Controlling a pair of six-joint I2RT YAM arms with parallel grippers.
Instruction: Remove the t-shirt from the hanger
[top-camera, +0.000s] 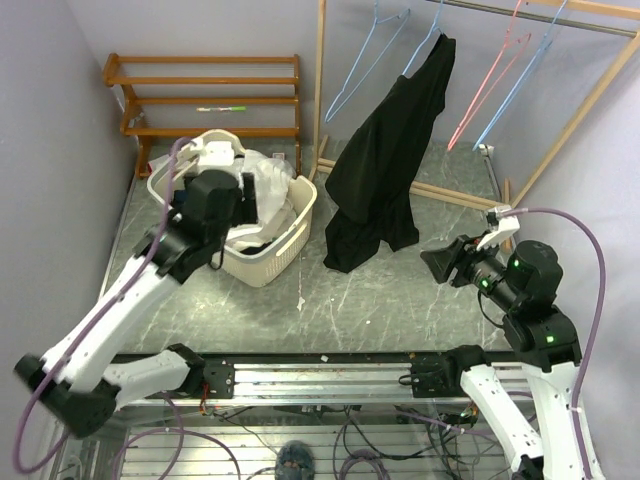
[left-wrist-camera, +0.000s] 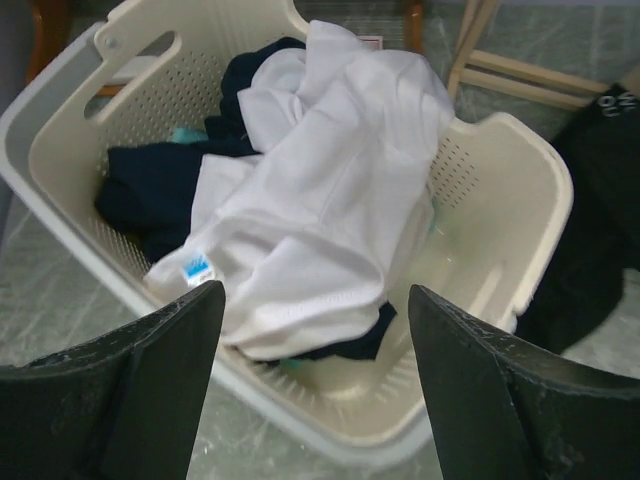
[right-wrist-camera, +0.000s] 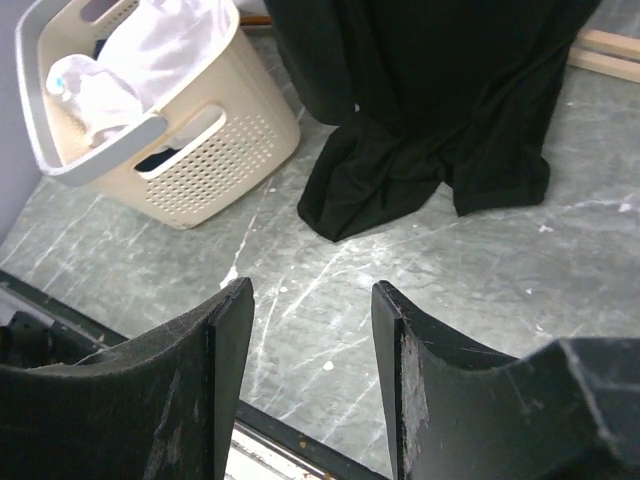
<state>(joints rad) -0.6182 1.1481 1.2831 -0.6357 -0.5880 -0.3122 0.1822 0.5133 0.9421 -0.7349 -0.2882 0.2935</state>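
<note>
A black t-shirt (top-camera: 385, 170) hangs from a light blue hanger (top-camera: 436, 22) on the clothes rack, its lower end bunched on the floor (right-wrist-camera: 400, 190). My right gripper (top-camera: 437, 263) (right-wrist-camera: 312, 292) stands open well above the floor, to the right of the shirt's hem and apart from it, with nothing between its fingers. My left gripper (top-camera: 252, 203) (left-wrist-camera: 315, 300) is open over the cream laundry basket (left-wrist-camera: 520, 150), right above a crumpled white shirt (left-wrist-camera: 320, 190) lying inside on dark clothes. An edge of the black t-shirt (left-wrist-camera: 600, 230) shows right of the basket.
The wooden clothes rack (top-camera: 320, 100) carries empty blue (top-camera: 365, 60) and pink (top-camera: 490, 80) hangers. A wooden shelf (top-camera: 200, 95) stands at the back left behind the basket (top-camera: 290, 235). The arms' metal rail (top-camera: 320, 375) runs along the near edge.
</note>
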